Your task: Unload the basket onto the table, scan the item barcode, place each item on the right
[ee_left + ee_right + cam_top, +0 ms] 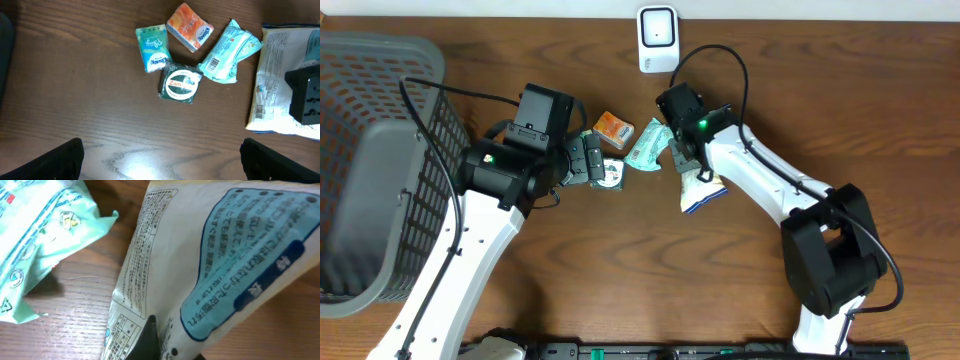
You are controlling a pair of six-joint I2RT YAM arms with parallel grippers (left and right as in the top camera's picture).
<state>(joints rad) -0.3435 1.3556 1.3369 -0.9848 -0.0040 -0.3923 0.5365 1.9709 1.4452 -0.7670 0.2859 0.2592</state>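
Note:
My right gripper [686, 160] is shut on the middle of a white packet with a blue label [701, 190], which still lies on the table. In the right wrist view the packet [210, 255] fills the frame, and one black finger [150, 336] presses its printed side. My left gripper [590, 160] stands wide open over bare wood [160, 160], empty, just left of the item cluster. The white barcode scanner [657, 38] stands at the table's far edge.
Loose items lie between the arms: a mint-green packet [227, 50], an orange tissue pack [189, 27], a blue-green tissue pack [151, 47] and a square Zam pack [180, 84]. A grey mesh basket [370, 150] fills the left side.

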